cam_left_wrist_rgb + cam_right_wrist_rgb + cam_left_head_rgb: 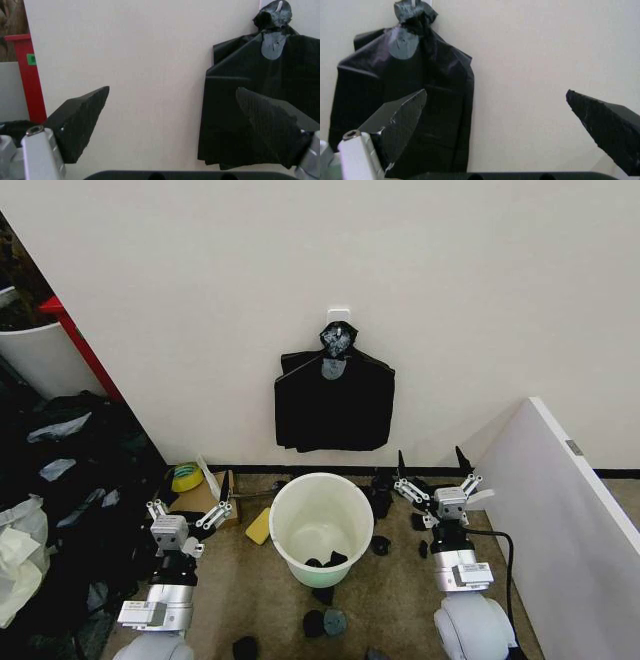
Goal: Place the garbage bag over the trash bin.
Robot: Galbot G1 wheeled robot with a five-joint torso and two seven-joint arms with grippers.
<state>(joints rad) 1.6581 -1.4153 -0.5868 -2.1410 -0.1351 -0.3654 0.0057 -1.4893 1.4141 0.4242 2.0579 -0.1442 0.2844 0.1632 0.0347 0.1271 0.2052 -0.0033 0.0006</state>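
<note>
Trash bin (321, 525) first, since it sits nearest: the round white bucket stands on the floor between the two arms, its mouth open and unlined, with a few small dark scraps lying in its bottom. The left gripper (192, 510) is raised high just beside the bin on the robot's left, fingers spread wide and holding nothing; the right gripper (437, 470) matches it on the other side, also wide open and empty. Small dark lumps lie on the floor (400, 580) around the bin's foot.

Farther off, a flat bunch of black bags (334, 398) hangs on the wall from a white hook (339, 313), knotted at the top. No single loose garbage bag lies near the bin, so the step in hand appears to be getting one from that bunch.

To do it well, reach for one outer layer near a lower corner and pinch thin, so only one sheet comes away.
</note>
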